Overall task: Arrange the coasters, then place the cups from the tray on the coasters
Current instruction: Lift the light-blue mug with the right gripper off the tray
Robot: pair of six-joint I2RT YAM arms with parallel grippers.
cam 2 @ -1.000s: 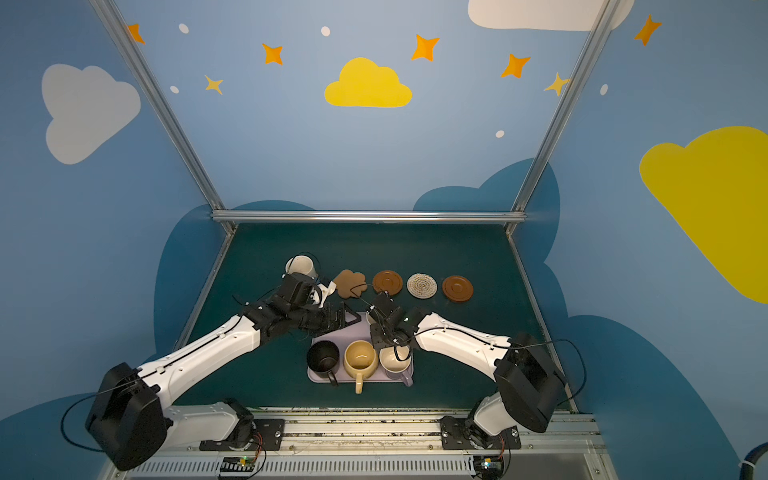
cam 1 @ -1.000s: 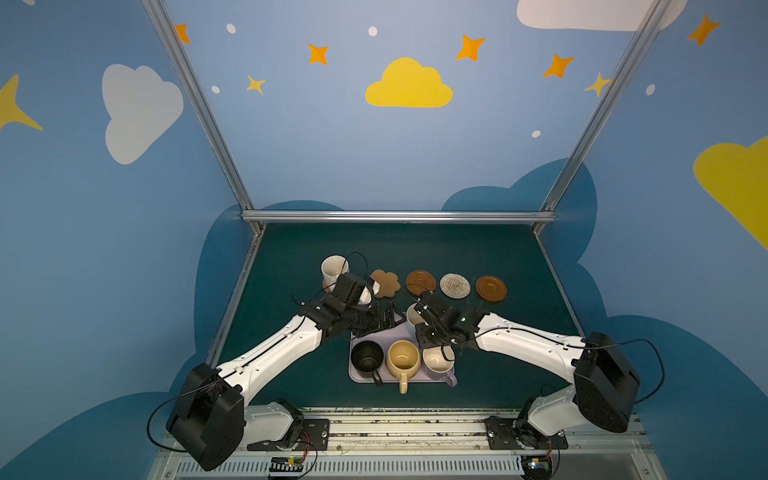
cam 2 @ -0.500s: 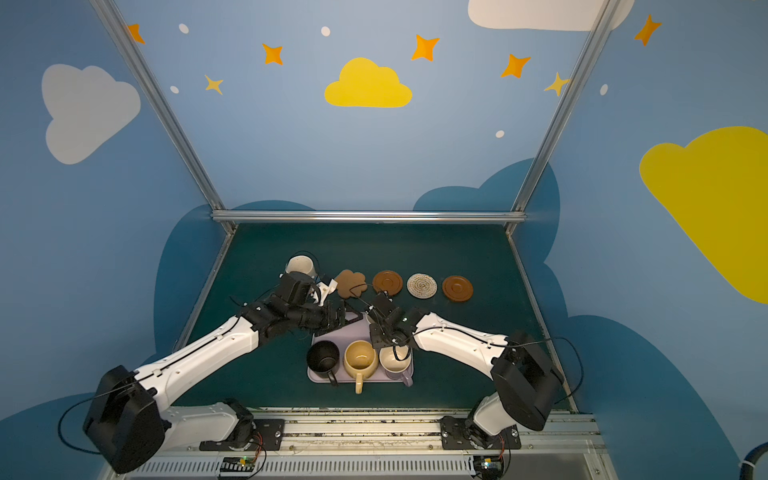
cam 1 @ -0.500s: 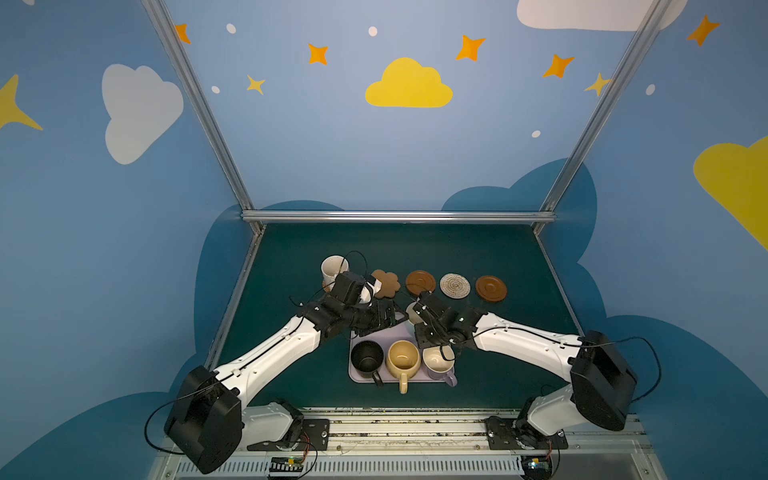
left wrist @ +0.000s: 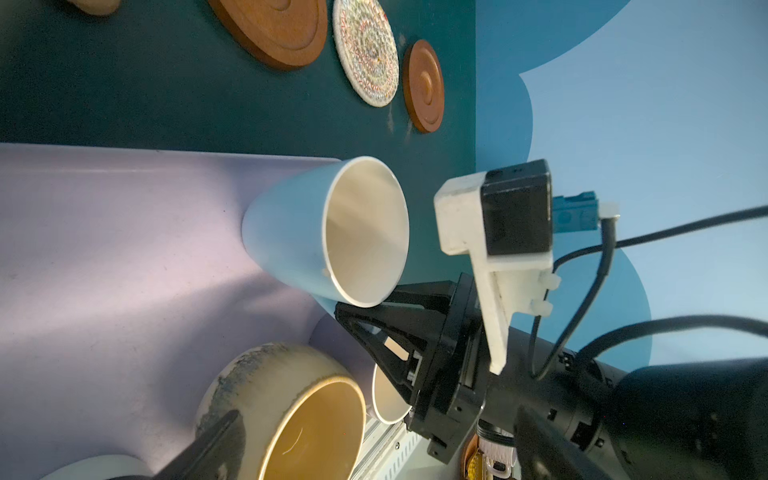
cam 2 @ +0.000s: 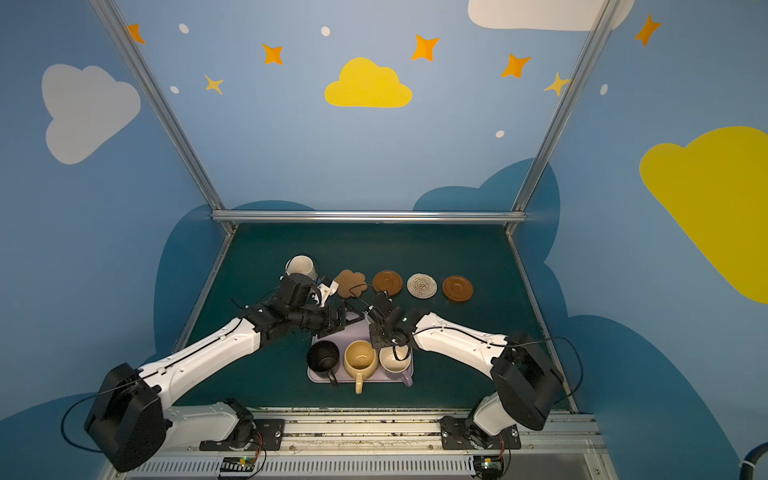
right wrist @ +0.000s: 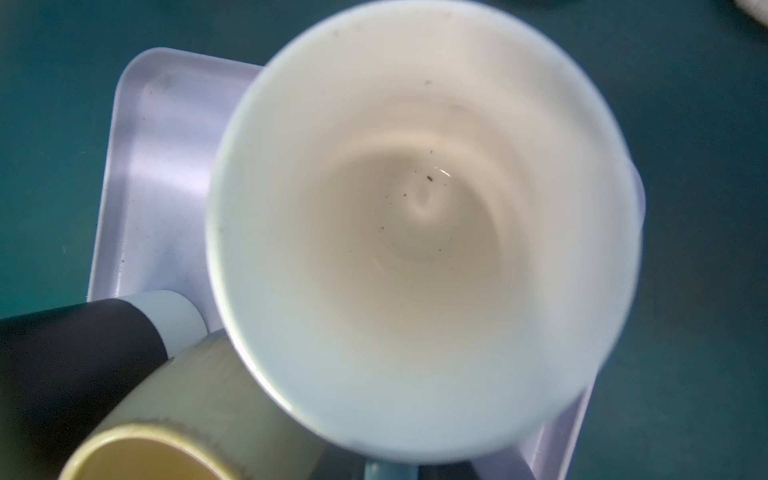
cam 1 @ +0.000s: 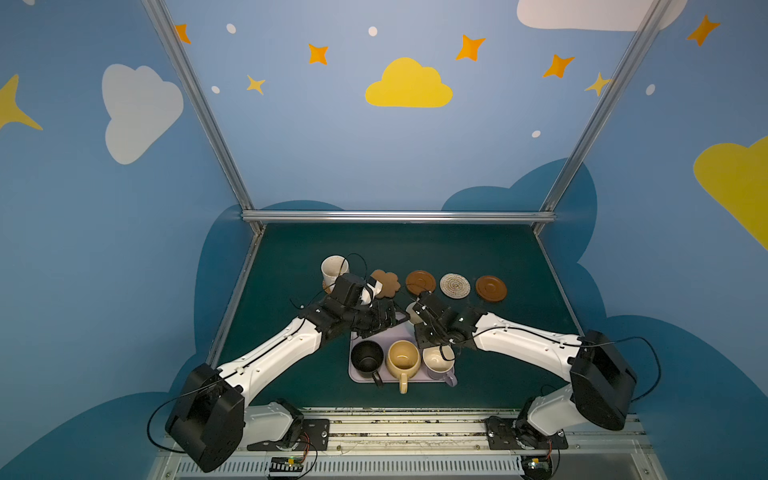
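Pinching the blue mug (left wrist: 291, 232) beside the mustard mug (left wrist: 257, 386), right fingers (left wrist: 365, 316) are closed; left fingers (cam 1: 388, 320) gape empty.

My cell: blue walls (cam 1: 395, 166) all round, painted with a yellow cloud (cam 1: 409, 85), a white cloud (cam 1: 137, 112) and orange stars (cam 1: 318, 54). Aluminium posts (cam 1: 201, 108) at the back corners, crossbar (cam 1: 399, 216) between them. Dark teal tabletop (cam 1: 415, 249) under me, metal rail (cam 1: 407, 430) along the near edge. Light is even.

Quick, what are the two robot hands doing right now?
Left gripper: open, holding nothing.
Right gripper: shut on the blue mug.
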